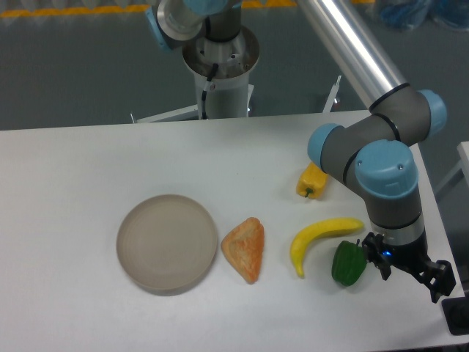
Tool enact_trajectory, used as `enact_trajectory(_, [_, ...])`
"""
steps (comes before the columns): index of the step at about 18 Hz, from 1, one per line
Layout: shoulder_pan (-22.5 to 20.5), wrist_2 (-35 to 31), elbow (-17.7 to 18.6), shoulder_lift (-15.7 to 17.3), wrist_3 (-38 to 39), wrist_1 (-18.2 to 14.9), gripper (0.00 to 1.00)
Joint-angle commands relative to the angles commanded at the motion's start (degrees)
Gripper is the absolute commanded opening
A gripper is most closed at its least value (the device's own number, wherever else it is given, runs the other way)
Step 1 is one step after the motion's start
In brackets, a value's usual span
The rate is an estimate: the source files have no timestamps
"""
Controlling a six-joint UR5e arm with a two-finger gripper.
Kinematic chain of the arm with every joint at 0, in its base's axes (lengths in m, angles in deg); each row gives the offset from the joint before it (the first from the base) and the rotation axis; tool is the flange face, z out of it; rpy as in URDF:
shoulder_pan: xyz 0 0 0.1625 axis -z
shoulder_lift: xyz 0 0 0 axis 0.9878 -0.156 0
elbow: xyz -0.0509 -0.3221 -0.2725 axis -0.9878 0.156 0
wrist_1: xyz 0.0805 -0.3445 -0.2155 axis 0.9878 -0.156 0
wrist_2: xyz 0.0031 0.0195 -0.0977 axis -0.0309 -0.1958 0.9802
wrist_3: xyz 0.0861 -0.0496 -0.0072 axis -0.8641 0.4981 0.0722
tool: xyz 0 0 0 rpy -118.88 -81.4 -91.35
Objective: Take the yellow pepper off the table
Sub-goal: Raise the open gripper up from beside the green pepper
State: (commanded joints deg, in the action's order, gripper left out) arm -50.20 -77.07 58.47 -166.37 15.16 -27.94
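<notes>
Yellow pepper (311, 182) sat on the white tabletop (73, 169), right-rear area, partly tucked behind the arm's grey elbow joint (338, 152). Only its left part showed; green stem looked to face forward-down.

Single fixed camera view, so all from that:
- Pincer (412, 270) hung high above the front-right edge of the tabletop, just right of the green bell pepper (349, 263). Nothing was between the fingers. Dark fingers seen at an angle, but they were apart.
- Banana (319, 239) lay between the green pepper and the yellow pepper, curving left.
- Orange wedge-shaped food piece (245, 248) sat just right of the round grey plate (168, 243), near but seemingly not touching.

Handling guess: looked like a small toy pepper, so likely light, stiff, smooth-skinned and a bit slippery. Lobed body means uneven contact; best bet would be to close across the widest part of the body, fingers seated in the grooves between lobes, not on the stem. Light object may skid if one finger touches first, so centre well. Pincer was well apart from the target; the pick had not started.
</notes>
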Motion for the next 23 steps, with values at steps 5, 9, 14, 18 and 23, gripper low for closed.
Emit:
enact_trajectory(5, [-2.2, 4.1, 7.6, 8.3, 1.1, -8.1, 1.00])
enact_trajectory(9, [-6.6, 11.3, 9.7, 14.6, 1.2, -22.9, 1.00])
enact_trajectory(14, [-12.7, 17.8, 19.3, 22.5, 0.5, -26.5, 1.00])
enact_trajectory(18, [-14.9, 19.0, 28.6, 26.3, 0.5, -25.4, 1.00])
enact_trajectory(23, [-15.8, 19.4, 35.5, 27.6, 0.4, -19.5, 1.00])
